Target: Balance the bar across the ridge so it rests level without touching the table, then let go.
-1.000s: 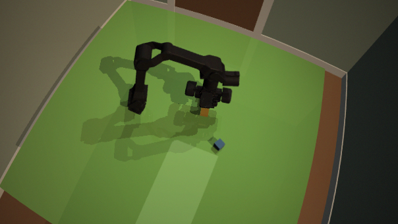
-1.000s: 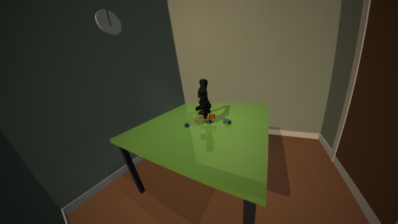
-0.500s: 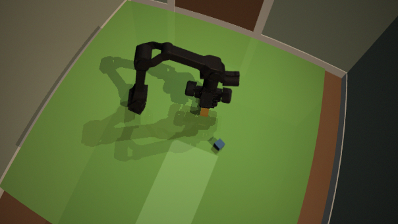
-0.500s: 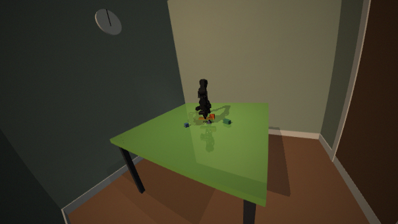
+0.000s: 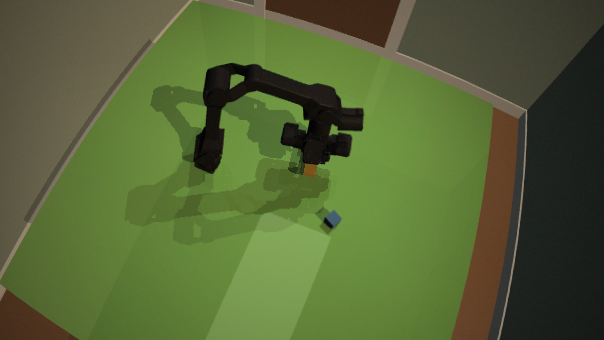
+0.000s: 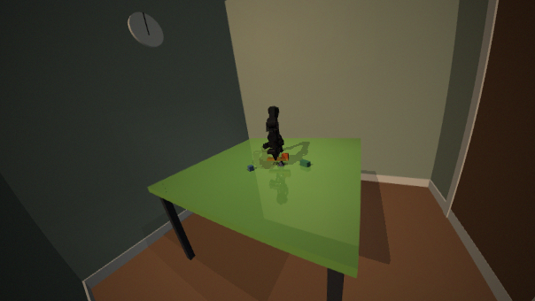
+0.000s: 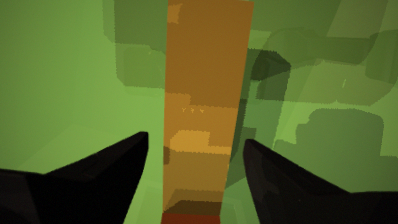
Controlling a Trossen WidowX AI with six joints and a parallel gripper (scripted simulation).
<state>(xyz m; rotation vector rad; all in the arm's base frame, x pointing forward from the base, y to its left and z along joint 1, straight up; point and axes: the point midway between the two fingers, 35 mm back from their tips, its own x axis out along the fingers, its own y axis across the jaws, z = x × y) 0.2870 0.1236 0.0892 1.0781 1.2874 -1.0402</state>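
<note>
my end effector [image 7: 196,145]: partly open, fingers clear of the orange bar [image 7: 205,100] on both sides, holding nothing | containers: cannot tell | blue cube [image 5: 332,218] on green bench [image 5: 400,200]

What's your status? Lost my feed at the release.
Gripper open, fingers clear of both sides of bar. Bar lies between them, under wrist; ridge barely visible. Blue cube and teal cube stand apart, nothing in the way.

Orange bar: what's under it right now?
In the exterior view a small dark ridge shows beneath the orange bar's middle. In the wrist view only green table flanks it; the contact is hidden. Jaws are apart.
</note>
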